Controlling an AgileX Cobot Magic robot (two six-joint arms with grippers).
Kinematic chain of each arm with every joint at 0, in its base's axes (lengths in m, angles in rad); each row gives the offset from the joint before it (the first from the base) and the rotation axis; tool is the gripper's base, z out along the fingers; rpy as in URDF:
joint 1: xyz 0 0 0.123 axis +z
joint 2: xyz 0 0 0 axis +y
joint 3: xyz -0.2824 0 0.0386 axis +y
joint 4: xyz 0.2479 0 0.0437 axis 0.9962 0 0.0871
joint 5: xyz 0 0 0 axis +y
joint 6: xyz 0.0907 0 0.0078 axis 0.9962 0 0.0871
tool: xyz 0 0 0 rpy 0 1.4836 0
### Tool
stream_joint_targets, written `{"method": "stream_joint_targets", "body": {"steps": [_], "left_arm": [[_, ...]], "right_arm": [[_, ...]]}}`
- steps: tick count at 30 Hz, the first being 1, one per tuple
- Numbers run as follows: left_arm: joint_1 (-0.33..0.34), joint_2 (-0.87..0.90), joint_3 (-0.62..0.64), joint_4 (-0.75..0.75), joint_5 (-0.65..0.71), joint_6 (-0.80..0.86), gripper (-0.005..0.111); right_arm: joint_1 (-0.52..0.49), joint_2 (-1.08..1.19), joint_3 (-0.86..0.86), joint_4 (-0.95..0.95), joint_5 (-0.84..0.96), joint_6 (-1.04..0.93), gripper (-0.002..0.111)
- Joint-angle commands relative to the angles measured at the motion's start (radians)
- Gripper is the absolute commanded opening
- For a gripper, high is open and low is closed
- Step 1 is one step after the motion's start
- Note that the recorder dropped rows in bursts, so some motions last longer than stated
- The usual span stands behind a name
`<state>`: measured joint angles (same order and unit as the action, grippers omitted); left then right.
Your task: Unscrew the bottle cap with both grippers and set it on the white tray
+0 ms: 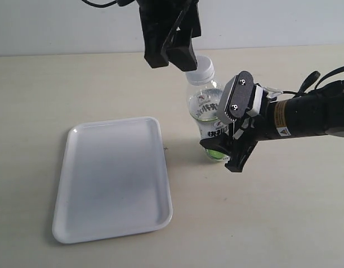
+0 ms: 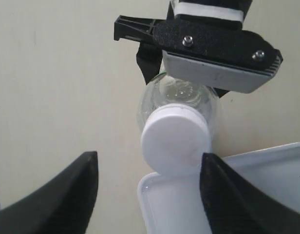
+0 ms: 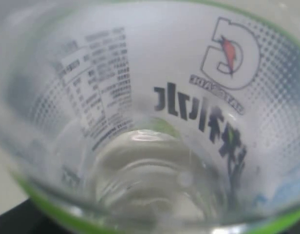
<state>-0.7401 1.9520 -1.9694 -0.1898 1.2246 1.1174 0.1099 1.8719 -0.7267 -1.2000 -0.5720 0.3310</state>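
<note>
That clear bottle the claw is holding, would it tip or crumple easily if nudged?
Probably light: the bottle looks see-through, with no obvious liquid level. Its clear wall would likely dent under a squeeze. Tall on a narrow base, it might tip if pushed near the cap, were the right claw not gripping it.

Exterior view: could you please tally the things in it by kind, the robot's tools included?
bottle: 1
bottle cap: 1
white tray: 1
tools: 2 (left tool, right tool)
Total: 5
</note>
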Motion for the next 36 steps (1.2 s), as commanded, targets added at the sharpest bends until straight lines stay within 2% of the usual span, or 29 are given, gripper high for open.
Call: {"method": "stream_joint_targets", "body": {"steps": [1,12,27,36], "left_arm": [[-0.006,0.003,0.003,0.004,-0.004,0.041,0.059],[-0.010,0.014,0.072,0.003,-0.004,0.170,0.059],[-0.012,-0.010,0.074,-0.001,-0.004,0.168,0.059],[-0.012,-0.003,0.074,-0.067,-0.032,0.168,0.059]], "right_arm": [[0.000,0.000,0.000,-0.010,0.050,-0.014,0.000],[0.000,0.000,0.000,-0.007,0.054,-0.014,0.000],[0.000,0.000,0.000,-0.007,0.054,-0.016,0.000],[0.000,0.000,0.000,-0.007,0.054,-0.013,0.000]]}}
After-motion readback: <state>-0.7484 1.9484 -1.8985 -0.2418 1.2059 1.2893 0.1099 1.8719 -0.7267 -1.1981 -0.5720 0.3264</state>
